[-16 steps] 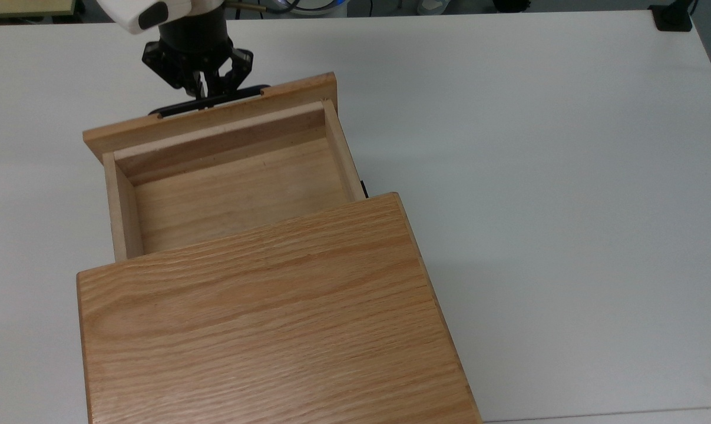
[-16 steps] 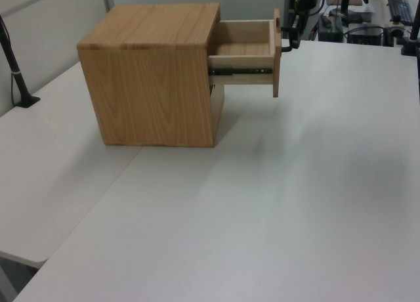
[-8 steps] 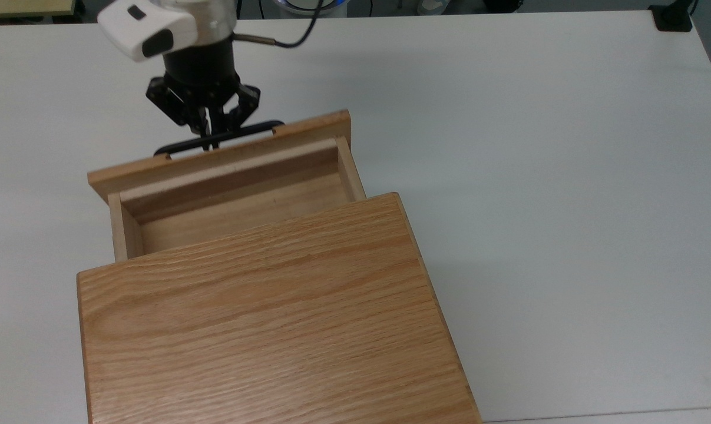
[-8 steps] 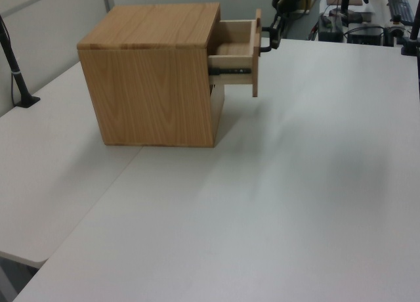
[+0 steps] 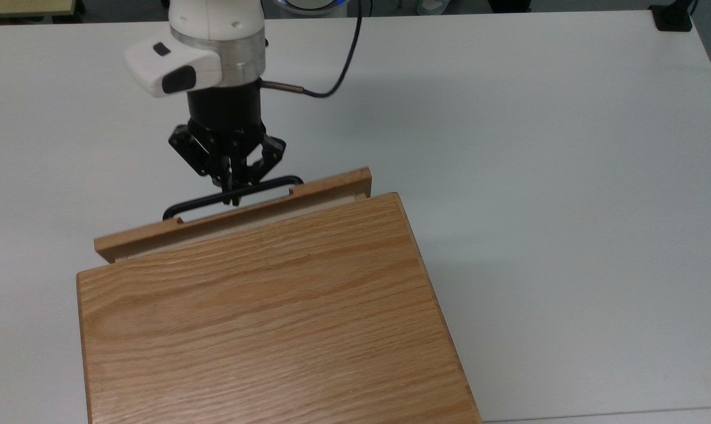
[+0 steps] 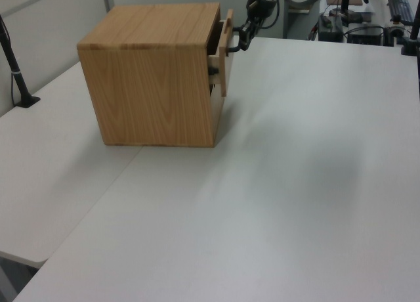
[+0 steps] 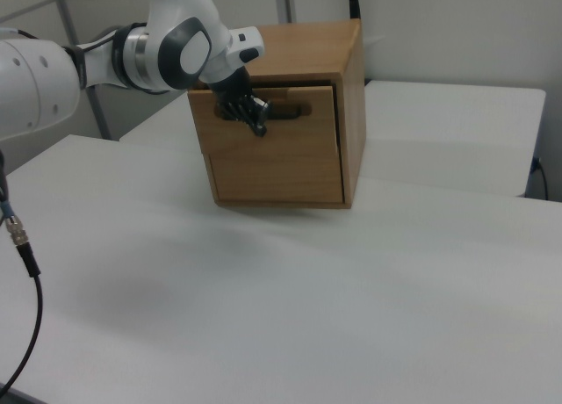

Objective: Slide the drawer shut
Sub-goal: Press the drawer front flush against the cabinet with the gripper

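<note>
I have the claw [image 5: 232, 191] pinched on the black bar handle [image 5: 232, 194] of the drawer [image 5: 231, 221], gripping near the middle of the bar. The drawer sits at the top of the oak cabinet [image 5: 261, 318], its front panel standing just proud of the cabinet's face with a thin pale strip of inner wall showing in the top view. From the left view I see the front panel [image 6: 225, 51] a narrow gap out from the cabinet [image 6: 154, 79], with the claw [image 6: 244, 31] on its far side. In the right view the claw [image 7: 256, 119] covers the handle's left part. The white counter [image 5: 538, 176] lies bare around the cabinet; a black cable [image 5: 337, 65] trails from the wrist.
</note>
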### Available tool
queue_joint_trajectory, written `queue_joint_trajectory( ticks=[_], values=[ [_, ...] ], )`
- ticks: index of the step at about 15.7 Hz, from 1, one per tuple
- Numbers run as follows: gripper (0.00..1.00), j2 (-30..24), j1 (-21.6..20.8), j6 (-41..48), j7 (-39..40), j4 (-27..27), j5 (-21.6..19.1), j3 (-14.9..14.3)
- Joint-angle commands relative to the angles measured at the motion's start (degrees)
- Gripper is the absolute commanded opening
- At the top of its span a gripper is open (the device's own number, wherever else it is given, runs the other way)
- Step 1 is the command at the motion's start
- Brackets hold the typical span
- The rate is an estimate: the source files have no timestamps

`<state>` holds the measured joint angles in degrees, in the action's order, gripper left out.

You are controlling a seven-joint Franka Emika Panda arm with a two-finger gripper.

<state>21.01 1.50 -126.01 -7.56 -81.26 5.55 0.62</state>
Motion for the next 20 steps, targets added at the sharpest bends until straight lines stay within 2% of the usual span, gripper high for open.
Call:
queue_joint_trajectory(
  ticks=[1,8,13,15,17,20],
  values=[
    [0.09,4.56,-0.89,-2.39,-2.46,6.02,0.42,-0.26],
    [0.09,5.89,-1.06,-9.51,-8.61,6.91,1.56,-0.35],
    [0.09,3.78,-0.88,-8.21,-8.53,5.51,2.97,-0.26],
    [0.09,0.45,-0.80,-5.14,-8.18,1.30,3.94,0.00],
    [0.09,-2.54,-0.89,1.43,-8.09,-0.47,3.50,0.00],
    [0.09,-7.81,-0.62,13.30,-8.00,-3.62,3.32,2.45]
  ],
)
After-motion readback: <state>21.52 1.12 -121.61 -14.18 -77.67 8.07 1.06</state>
